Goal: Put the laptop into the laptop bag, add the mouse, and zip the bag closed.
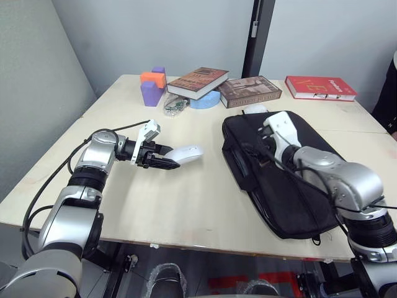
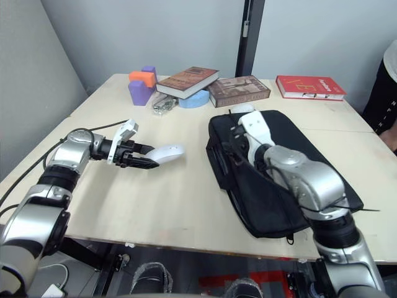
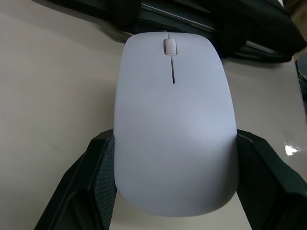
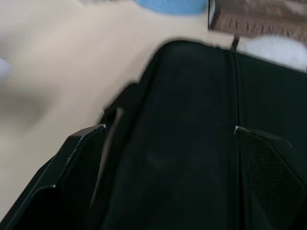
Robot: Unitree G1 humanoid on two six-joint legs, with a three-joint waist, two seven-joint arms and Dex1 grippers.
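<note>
The left gripper [image 3: 175, 184] is pinching the white mouse [image 1: 185, 154] by its sides, holding it over the table [image 1: 186, 205] well to the left of the laptop bag [image 1: 291, 205]. The right gripper [image 4: 168, 163] is hovering over the bag's far-left part with its fingers spread, nothing between them. The black bag is lying flat on the table's right half; the laptop itself cannot be made out. Beyond lie a blue disc [image 1: 206, 100], three books [image 1: 197, 82], purple and orange blocks [image 1: 152, 85] and a small clear packet [image 1: 175, 105]. A grey wall [image 1: 155, 31] is standing behind, with a dark post [image 1: 257, 34].
</note>
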